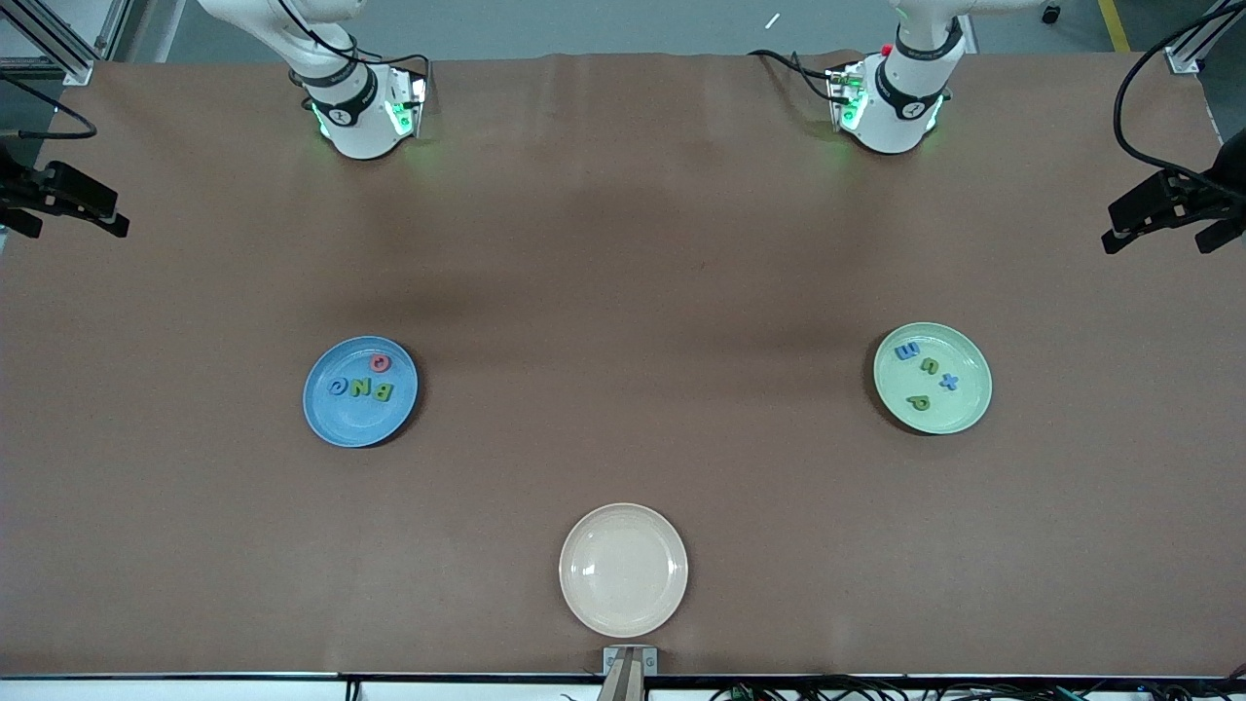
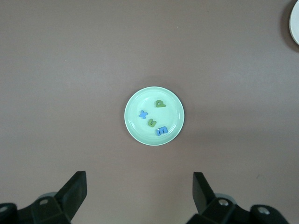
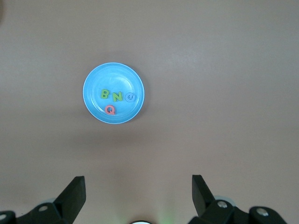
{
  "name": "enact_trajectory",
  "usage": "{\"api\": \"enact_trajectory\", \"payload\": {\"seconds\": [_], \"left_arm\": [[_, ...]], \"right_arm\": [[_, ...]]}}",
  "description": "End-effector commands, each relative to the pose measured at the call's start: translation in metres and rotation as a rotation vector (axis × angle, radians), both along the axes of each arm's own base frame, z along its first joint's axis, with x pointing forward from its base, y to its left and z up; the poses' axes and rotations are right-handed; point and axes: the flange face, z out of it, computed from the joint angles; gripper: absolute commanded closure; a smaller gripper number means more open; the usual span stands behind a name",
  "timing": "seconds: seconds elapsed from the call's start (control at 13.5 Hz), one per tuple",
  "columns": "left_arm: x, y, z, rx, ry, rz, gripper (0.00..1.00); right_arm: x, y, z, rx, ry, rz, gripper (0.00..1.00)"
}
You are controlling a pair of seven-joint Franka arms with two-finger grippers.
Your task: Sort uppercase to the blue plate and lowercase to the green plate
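Note:
The blue plate (image 1: pixel 326 419) (image 3: pixel 117 74) lies toward the right arm's end of the table. In it are the uppercase letters: a green B (image 3: pixel 104 94), a green N (image 3: pixel 117 96), a blue G (image 3: pixel 131 97) and a red Q (image 3: pixel 110 109). The green plate (image 1: pixel 964 409) (image 2: pixel 135 130) lies toward the left arm's end and holds the lowercase letters: green p (image 2: pixel 160 103), blue x (image 2: pixel 143 114), green u (image 2: pixel 152 123), blue m (image 2: pixel 161 131). My left gripper (image 2: pixel 139 175) hangs open and empty high over the table near the green plate. My right gripper (image 3: pixel 138 178) hangs open and empty high near the blue plate.
A cream plate (image 1: pixel 623 570) with nothing in it sits near the table's front edge, midway between the arms. My black grippers hang at both ends of the table. Both arm bases (image 1: pixel 360 117) (image 1: pixel 891 107) stand along the back edge.

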Motion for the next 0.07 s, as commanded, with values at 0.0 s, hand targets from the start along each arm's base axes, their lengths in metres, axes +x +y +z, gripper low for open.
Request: {"api": "enact_trajectory", "payload": {"seconds": [0.0], "left_arm": [[0.0000,-0.0003,0.0055,-0.006,-0.012,-0.007,0.00]], "right_arm": [[-0.0005,0.0006,0.0014,0.005,0.005,0.002,0.00]]}}
